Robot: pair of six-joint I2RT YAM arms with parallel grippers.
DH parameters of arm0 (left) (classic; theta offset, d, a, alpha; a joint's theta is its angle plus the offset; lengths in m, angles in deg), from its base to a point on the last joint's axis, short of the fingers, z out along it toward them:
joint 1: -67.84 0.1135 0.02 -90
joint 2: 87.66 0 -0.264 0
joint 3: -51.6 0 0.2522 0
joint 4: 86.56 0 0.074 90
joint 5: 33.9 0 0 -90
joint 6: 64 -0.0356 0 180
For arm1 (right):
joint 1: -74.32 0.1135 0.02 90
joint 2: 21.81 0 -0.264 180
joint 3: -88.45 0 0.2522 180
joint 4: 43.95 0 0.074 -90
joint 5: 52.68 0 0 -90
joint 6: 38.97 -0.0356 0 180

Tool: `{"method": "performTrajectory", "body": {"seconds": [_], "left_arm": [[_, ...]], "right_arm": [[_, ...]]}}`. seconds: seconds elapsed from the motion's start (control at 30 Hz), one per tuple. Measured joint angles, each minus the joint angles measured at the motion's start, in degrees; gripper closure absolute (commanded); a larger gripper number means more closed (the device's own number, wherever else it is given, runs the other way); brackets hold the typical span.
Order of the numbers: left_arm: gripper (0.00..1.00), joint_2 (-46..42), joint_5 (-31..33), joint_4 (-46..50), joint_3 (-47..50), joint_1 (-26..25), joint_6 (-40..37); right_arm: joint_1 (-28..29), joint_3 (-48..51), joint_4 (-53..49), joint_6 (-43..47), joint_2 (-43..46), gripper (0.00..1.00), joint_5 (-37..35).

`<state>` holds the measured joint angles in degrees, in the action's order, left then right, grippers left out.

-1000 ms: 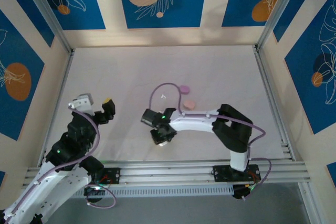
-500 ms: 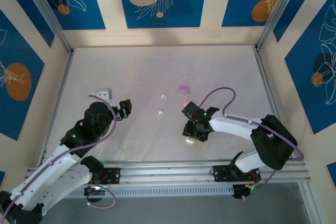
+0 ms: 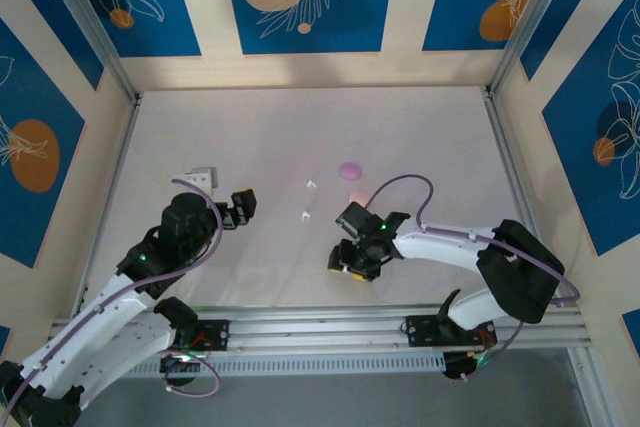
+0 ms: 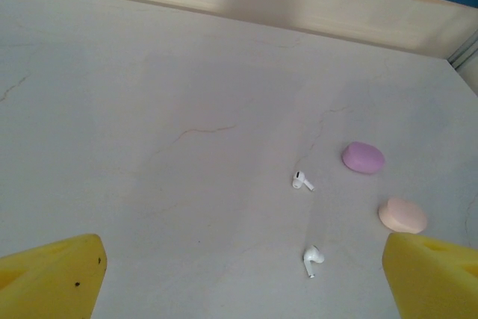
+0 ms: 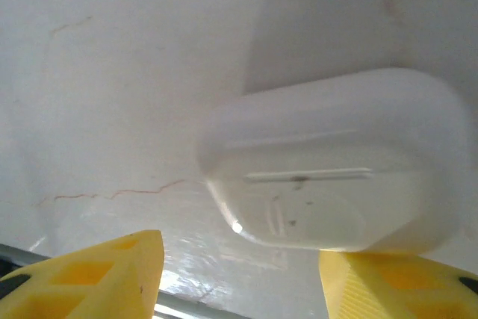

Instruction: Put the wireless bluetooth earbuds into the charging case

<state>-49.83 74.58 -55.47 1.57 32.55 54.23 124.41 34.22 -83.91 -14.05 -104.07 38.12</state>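
**Inspector:** Left arm, pose?

**Assessor:** Folded at the elbow, wrist pointing out over the table (image 3: 220, 127). The left claw (image 3: 241, 207) stands wide. Its yellow fingertips (image 4: 48, 278) sit at the lower corners of the wrist view with nothing between them.

**Inspector:** The earbuds?

**Assessor:** Two white ones lie on the table ahead of that claw, to the right of its midline and apart from each other: the near earbud (image 4: 313, 259) and the far earbud (image 4: 302, 181). Further right are the purple case (image 4: 364, 158) and the pink case (image 4: 402, 215), the pink one just beyond the right fingertip.

**Inspector:** Right arm?

**Assessor:** Forearm stretched low towards its left, wrist bent down. The right claw (image 3: 347, 261) has its jaws parted, with bare table showing in the gap. A white case (image 5: 336, 162) lies just ahead of the tips, towards the right-hand finger.

**Inspector:** Unresolved items?

**Assessor:** I cannot tell whether that finger touches the white case. From above the claw covers most of that case. The pink case is hard to make out beside the arm's cable (image 3: 400, 182).
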Motion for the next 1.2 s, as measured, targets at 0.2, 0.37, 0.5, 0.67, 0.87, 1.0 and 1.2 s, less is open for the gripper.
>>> {"method": "performTrajectory", "body": {"seconds": [0.2,0.37,0.5,0.67,0.87,1.0,1.2], "left_arm": [[0.05,-0.28,-0.09,-0.2,0.0,-0.02,0.0],[0.06,-0.74,-0.13,-0.2,0.0,-0.02,-0.02],[0.06,-1.01,-1.07,-1.14,0.17,-0.02,-0.07],[0.06,0.39,-4.13,-2.75,0.28,0.0,-0.17],[0.0,2.05,-8.96,-5.03,0.28,0.0,-0.92],[0.0,2.16,-11.02,-6.03,0.35,0.0,-1.4],[0.0,1.97,-11.45,-6.21,0.35,0.0,-1.81]], "right_arm": [[-0.2,-3.45,1.92,4.55,-2.69,0.43,1.38],[-0.74,-6.36,-0.39,10.99,-0.26,0.43,0.44],[-4.37,-6.1,-2.38,15.93,5.14,0.41,-1.86],[-12.61,-4.46,-0.61,21.9,5.84,0.39,-1.46],[-14.58,-4.76,1.11,27.96,-1.6,0.4,1.68],[-14.25,-5.7,1.18,29.83,-6.05,0.4,4.2],[-11.34,-5.64,0.81,30.1,-6.4,0.4,5.7]]}}
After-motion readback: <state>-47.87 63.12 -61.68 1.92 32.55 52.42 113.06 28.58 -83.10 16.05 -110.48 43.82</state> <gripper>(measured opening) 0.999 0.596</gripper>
